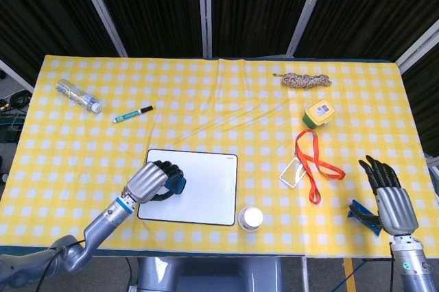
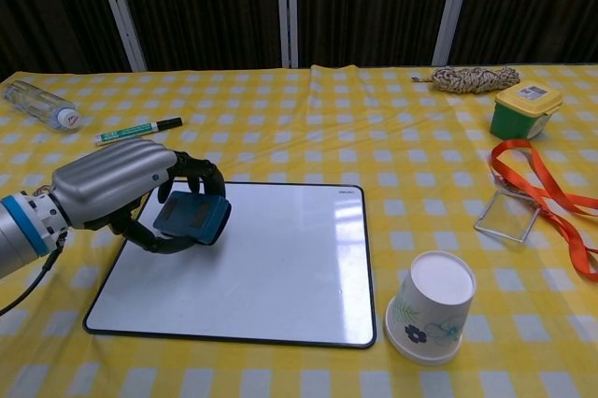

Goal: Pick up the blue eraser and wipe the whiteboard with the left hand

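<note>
My left hand [image 2: 117,192] [image 1: 154,182] grips the blue eraser [image 2: 192,219] [image 1: 178,186] and holds it flat over the left part of the whiteboard [image 2: 280,267] [image 1: 202,182]. The board lies on the yellow checked cloth and its visible white surface shows no drawn mark. My right hand [image 1: 387,192] hovers at the table's right front edge, fingers stretched out and apart, holding nothing. It appears only in the head view.
An upturned paper cup [image 2: 432,306] stands by the board's right front corner. A green marker [image 2: 138,130] and a plastic bottle [image 2: 37,104] lie at the back left. An orange lanyard [image 2: 542,202], a green-yellow box [image 2: 525,106], a rope bundle [image 2: 472,78] and a blue clip [image 1: 363,215] lie to the right.
</note>
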You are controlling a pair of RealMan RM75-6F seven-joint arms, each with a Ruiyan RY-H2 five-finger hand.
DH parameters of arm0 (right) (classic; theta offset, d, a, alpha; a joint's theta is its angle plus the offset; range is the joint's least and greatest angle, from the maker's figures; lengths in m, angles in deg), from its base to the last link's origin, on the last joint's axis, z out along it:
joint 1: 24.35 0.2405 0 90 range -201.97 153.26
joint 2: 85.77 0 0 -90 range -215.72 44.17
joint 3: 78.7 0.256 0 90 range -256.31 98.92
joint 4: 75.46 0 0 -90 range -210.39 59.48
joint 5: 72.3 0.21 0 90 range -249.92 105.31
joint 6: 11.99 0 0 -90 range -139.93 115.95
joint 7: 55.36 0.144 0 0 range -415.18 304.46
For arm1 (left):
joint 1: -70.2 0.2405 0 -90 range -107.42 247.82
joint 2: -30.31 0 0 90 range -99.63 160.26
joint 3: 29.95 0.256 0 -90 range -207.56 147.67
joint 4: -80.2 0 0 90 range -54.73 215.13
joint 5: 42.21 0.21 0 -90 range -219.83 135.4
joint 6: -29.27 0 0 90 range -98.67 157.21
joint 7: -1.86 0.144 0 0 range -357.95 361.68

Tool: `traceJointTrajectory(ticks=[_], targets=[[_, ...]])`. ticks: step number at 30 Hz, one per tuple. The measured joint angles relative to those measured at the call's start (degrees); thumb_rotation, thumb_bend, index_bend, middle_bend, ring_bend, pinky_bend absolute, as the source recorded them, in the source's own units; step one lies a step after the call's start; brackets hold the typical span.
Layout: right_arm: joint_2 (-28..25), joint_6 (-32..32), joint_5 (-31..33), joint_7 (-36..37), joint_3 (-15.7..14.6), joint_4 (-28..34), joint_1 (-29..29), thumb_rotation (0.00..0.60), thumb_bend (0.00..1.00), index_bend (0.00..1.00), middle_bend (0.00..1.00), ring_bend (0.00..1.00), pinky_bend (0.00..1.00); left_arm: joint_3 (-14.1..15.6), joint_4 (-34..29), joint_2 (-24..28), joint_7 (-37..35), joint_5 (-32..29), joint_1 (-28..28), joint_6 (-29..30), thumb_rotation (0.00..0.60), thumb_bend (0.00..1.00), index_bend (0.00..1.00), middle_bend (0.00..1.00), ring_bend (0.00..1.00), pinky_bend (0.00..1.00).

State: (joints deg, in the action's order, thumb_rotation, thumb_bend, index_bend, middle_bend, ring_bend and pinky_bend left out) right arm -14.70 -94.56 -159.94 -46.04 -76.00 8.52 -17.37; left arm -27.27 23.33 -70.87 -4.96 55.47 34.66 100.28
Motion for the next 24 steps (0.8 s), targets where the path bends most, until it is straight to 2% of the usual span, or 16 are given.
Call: traceJointTrajectory(ticks=[4,9,24], targets=[[0.2,0.2,0.2,-0.2,0.0,-0.3,0.1,0.6,0.06,0.02,0.0,0.0,0.0,-0.3,5.4,-1.5,-3.7,-0.3,-0.2,0.2,0.6,0.62,0.8,0.61,0.57,0.53],[0.5,0.3,0.3,-0.4,0.1,-0.5,0.2,0.6,0.06,0.02,0.0,0.0,0.0,0.0,9.1,-3.7,-6.6,-0.1,-0.4,0.6,0.6,0.62,0.8,0.61,0.57,0.53],[0.3,-0.3,0.2,0.3,0.3,-0.7,0.0,0.6,0.06,0.02,0.0,0.0,0.0,1.9,4.8,-6.6,-5.3,2.2,-1.1,1.6,0.6,0.62,0.8,0.61,0.57,0.53]])
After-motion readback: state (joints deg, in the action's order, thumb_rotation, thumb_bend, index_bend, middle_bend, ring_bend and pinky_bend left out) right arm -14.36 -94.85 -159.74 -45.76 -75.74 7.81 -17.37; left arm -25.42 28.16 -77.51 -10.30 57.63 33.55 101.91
